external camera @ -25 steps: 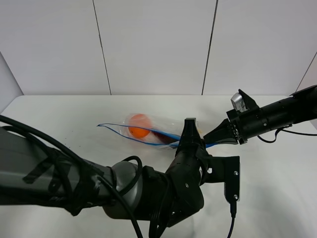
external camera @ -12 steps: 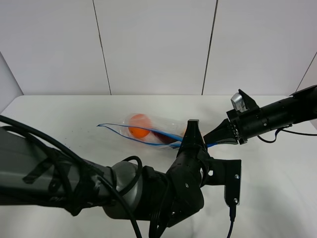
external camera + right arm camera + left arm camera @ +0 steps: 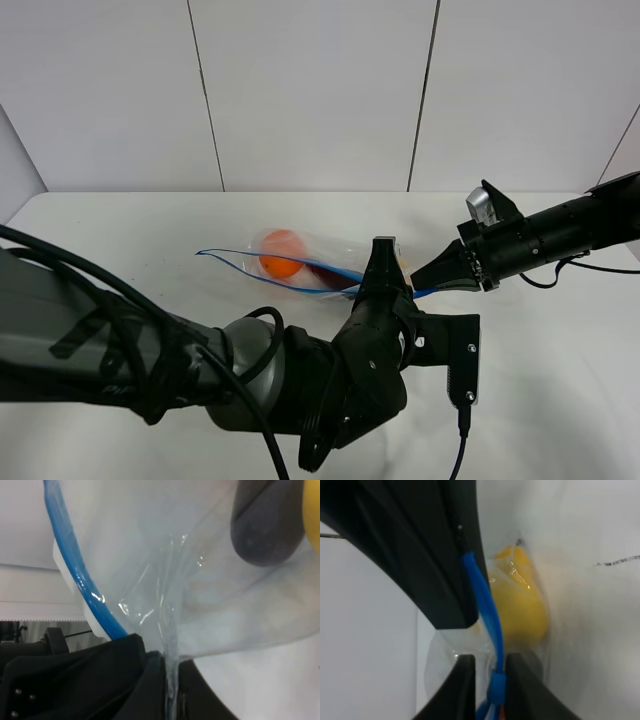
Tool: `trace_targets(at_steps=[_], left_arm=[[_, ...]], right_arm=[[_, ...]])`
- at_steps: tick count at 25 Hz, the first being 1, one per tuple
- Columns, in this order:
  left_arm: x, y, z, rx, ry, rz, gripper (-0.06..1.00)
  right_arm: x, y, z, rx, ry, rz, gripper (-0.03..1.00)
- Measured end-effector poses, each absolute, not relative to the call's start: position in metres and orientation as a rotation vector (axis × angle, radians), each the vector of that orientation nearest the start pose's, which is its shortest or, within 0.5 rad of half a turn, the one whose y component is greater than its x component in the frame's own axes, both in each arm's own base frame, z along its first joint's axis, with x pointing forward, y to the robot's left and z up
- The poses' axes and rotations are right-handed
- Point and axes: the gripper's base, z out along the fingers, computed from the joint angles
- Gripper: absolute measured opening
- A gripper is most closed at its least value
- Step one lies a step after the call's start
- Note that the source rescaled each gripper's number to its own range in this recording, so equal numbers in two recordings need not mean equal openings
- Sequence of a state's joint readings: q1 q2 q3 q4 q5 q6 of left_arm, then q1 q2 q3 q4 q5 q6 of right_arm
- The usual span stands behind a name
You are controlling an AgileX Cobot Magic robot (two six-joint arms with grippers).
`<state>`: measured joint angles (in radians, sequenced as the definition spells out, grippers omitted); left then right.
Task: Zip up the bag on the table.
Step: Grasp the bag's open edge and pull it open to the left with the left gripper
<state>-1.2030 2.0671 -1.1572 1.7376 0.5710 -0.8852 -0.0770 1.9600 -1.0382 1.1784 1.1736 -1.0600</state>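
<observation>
Left fingers point(image 3: 462, 690) pinch the blue zipper strip point(image 3: 487, 615) of the bag point(image 3: 300, 262) on the desk point(image 3: 120, 240). Right fingers point(image 3: 115, 680) clamp its clear corner

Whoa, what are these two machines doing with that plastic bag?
Two robot arms are zipping up a clear bag of toy produce on the white table. The right arm pinches one end of the bag in its jaws; the left arm has its jaws closed around the blue zipper strip nearby. The far end's mouth gapes open.

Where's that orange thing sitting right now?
In the high view, the orange toy lies inside the bag near the middle of the table, toward the bag's left end, just left of a dark toy.
</observation>
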Motion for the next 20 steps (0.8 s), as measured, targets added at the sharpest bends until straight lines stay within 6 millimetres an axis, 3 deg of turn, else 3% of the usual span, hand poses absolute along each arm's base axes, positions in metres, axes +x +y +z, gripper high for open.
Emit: trace_targets(at_steps=[10, 16, 20], left_arm=[[0.1938, -0.3681, 0.1335, 1.739, 1.344, 0.461, 0.12], [0.1931, -0.3687, 0.1329, 1.747, 1.343, 0.448, 0.02], [0.1933, -0.3686, 0.1327, 1.749, 1.345, 0.444, 0.0]], right_arm=[[0.3323, 0.0522, 0.151, -0.297, 2.575, 1.424, 0.0], [0.3323, 0.0522, 0.151, -0.297, 2.575, 1.424, 0.0], [0.3323, 0.0521, 0.1509, -0.298, 2.575, 1.423, 0.0]])
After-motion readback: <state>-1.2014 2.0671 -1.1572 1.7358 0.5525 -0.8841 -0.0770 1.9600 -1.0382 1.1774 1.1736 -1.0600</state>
